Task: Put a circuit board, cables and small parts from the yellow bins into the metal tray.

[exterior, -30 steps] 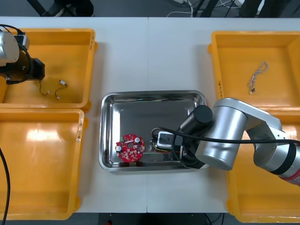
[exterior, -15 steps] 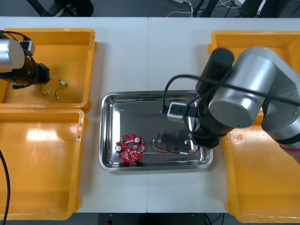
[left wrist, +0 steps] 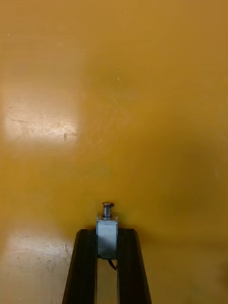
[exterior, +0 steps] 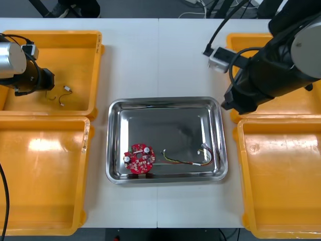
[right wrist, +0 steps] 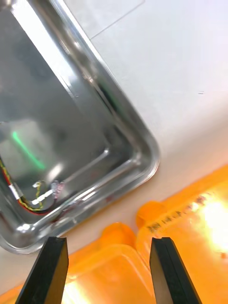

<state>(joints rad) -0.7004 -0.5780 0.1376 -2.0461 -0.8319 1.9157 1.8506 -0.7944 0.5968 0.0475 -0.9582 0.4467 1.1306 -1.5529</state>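
Left gripper [left wrist: 107, 233], low over the floor of the far left bin [exterior: 75, 50], clamps a small metal part [left wrist: 106, 223] between narrow-set fingers. Right gripper [right wrist: 107, 241] hangs with fingers wide apart and empty above the right bins [right wrist: 190, 213], just beside a corner of the tray [exterior: 165, 102]. The tray holds a board [exterior: 139, 158] and a red and yellow cable [exterior: 184, 161], side by side.

Shiny metal tray [exterior: 165, 125], glossy yellow bins [exterior: 45, 196]
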